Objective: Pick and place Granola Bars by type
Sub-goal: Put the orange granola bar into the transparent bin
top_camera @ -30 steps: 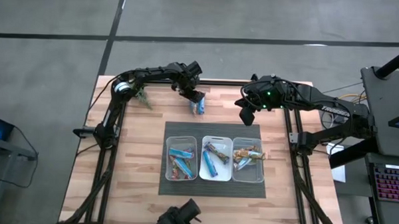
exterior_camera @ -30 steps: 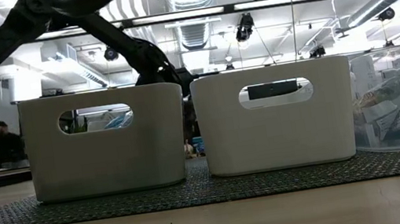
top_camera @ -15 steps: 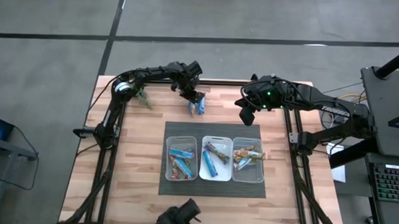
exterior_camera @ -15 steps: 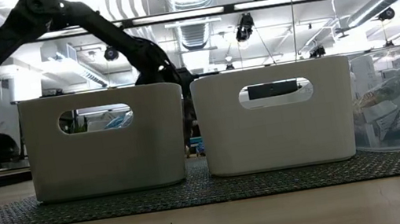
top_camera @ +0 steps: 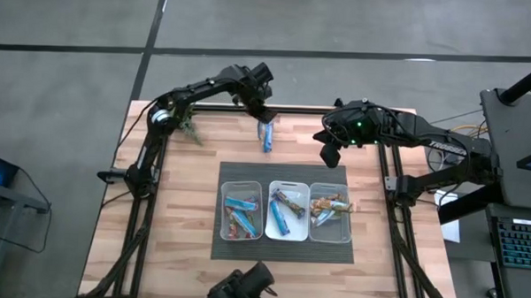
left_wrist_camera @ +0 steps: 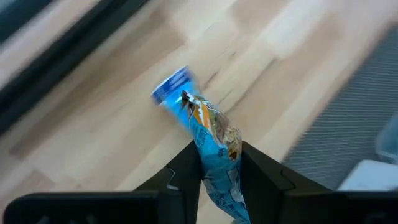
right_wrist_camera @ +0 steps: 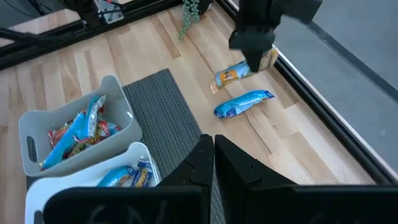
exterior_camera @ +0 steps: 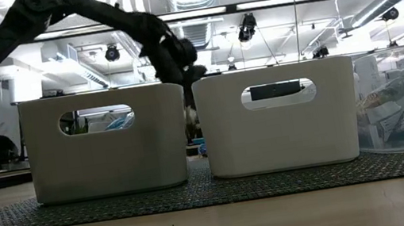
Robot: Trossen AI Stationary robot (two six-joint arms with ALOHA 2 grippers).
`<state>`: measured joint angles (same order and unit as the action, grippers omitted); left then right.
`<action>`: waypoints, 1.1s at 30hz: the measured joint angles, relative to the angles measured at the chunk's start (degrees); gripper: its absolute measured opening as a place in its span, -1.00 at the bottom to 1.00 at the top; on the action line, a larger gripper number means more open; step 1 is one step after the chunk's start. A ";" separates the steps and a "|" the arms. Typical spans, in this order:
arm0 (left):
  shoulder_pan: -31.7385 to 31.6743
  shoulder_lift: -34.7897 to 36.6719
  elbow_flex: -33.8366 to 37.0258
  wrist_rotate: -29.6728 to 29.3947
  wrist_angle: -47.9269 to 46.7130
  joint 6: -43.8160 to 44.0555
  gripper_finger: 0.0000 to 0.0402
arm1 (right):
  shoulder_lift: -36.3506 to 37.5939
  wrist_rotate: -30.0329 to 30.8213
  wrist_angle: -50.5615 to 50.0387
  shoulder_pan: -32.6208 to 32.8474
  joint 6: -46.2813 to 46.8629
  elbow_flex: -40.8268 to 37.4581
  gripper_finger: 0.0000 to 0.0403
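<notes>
The left gripper (top_camera: 265,114) is near the far edge of the counter (top_camera: 184,190), lifted above it, and it pinches a blue granola bar with orange print (left_wrist_camera: 211,134). A second blue bar (right_wrist_camera: 242,103) lies flat on the wood just below it. The right gripper (top_camera: 328,154) hangs above the counter toward the far right corner, its fingers pressed together and empty. More bars lie sorted in three bins (top_camera: 285,211) on the dark mat (top_camera: 227,247).

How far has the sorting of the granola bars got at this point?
Mostly done: the three bins each hold bars. In hand: the left end effector grips a blue-and-orange bar, lifted off the table. Left: one blue bar on the wood. The right end effector waits, shut.
</notes>
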<state>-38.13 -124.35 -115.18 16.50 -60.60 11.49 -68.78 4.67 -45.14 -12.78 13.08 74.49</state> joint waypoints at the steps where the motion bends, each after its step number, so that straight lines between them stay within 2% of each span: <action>1: 0.39 0.18 -1.64 0.03 -0.70 -0.83 -0.60 | 0.17 0.00 -0.63 0.00 -0.45 0.08 -0.96; 13: 8.97 0.67 -19.78 2.57 -2.19 -3.16 -0.60 | 6.12 -0.13 -9.09 0.00 -1.73 0.42 -0.96; 18: 14.02 2.62 -18.53 5.39 4.63 -2.82 -0.60 | 9.68 0.19 -12.05 -0.01 -1.96 0.41 -0.96; 21: 16.93 2.90 -19.06 7.20 6.97 -2.18 -0.60 | 11.88 2.66 -14.11 0.00 -2.11 0.38 -0.96; 26: 21.40 2.90 -18.78 7.88 11.70 -0.92 -0.60 | 15.80 7.26 -17.15 -0.04 -1.25 0.38 -0.96; 33: 25.92 2.92 -16.30 7.96 18.21 1.77 -0.60 | 20.12 8.78 -17.99 -0.02 0.32 0.38 -0.96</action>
<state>-12.21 -121.43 -131.48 24.47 -42.39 13.27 -48.66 13.44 -63.13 -12.80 13.40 74.87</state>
